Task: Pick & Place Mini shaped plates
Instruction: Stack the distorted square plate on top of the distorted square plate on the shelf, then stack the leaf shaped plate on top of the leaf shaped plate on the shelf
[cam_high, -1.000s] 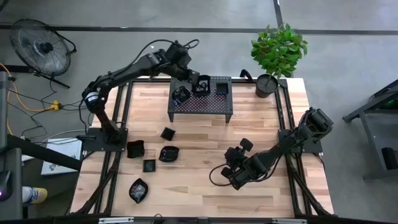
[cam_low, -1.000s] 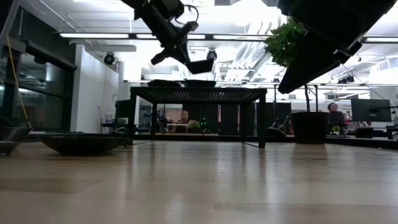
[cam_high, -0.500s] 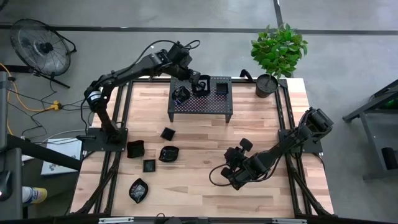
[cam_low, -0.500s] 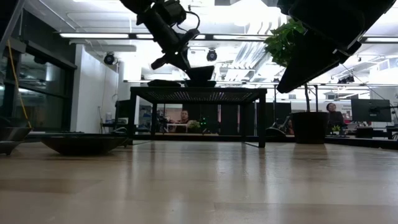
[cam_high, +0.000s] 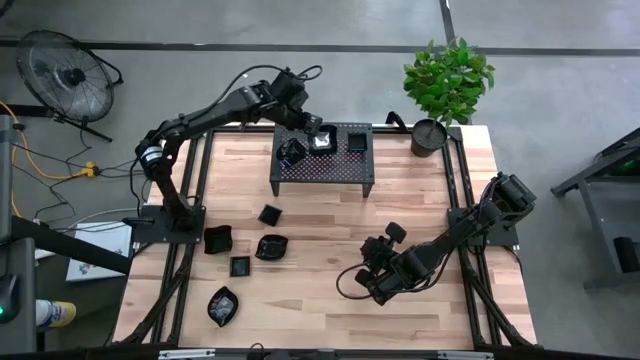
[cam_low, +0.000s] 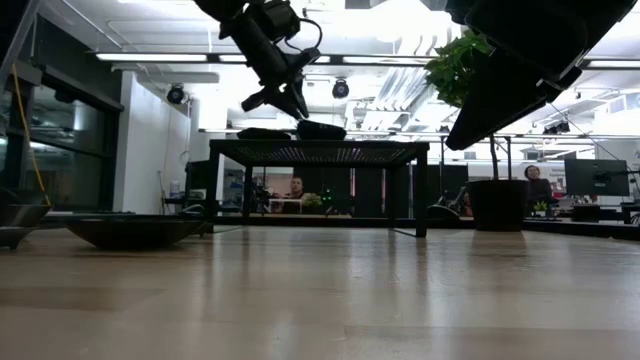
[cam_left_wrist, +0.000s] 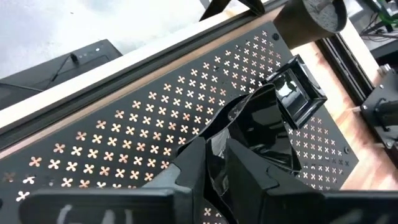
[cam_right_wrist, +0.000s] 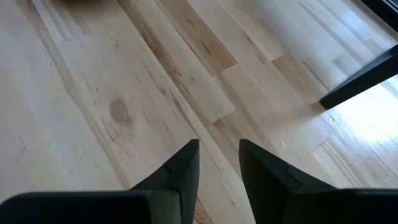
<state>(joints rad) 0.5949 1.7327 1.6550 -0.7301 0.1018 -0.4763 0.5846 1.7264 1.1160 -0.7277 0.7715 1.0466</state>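
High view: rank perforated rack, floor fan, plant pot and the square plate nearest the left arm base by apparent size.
1. Perforated rack, widest footprint.
2. Floor fan, somewhat smaller, though it stands on the floor, farther from the camera.
3. Plant pot, rim only, leaves excluded.
4. Square plate, slightly smaller than the pot; close call.

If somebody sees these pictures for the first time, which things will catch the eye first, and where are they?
First comes the left gripper, reaching over the black perforated rack at the table's far edge, its fingers around a glossy black dish on the rack top. Next are the loose black dishes scattered on the wooden table's left half. The right gripper waits low over bare wood near the middle, and a green plant stands at the far right corner.
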